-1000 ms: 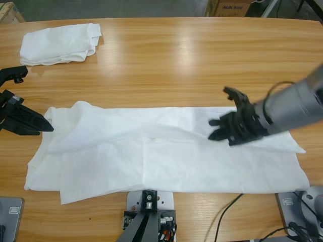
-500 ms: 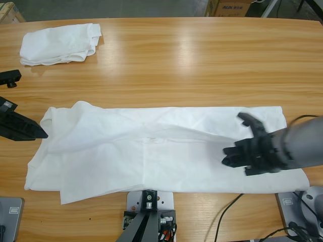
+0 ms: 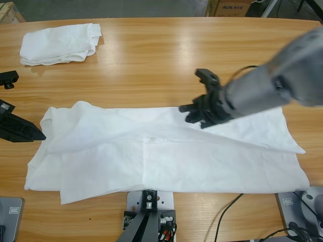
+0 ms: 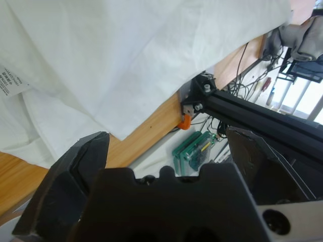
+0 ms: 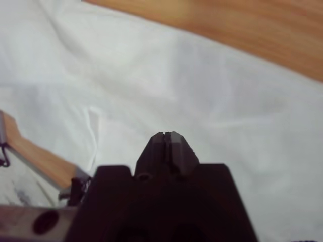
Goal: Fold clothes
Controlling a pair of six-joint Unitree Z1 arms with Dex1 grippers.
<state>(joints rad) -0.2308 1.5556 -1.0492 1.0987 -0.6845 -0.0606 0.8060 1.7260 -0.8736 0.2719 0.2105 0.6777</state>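
Clothes are lying in two white lots on the counter (image 3: 166, 55): one T-shirt (image 3: 166, 154) spreading flat across the near middle, and one folded bundle (image 3: 59, 44) sitting at about ten o'clock, well apart from it. Two arms are working. The right gripper (image 3: 191, 113) is hanging over the shirt's far edge at about one o'clock, its fingers (image 5: 168, 146) clenched together, gripping nothing. The left gripper (image 3: 31, 133) is waiting at nine o'clock, just beside the shirt's left end, its fingers (image 4: 75, 171) released wide.

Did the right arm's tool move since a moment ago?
Yes. The right tool moved up and left over the spread T-shirt, toward the table's far edge.
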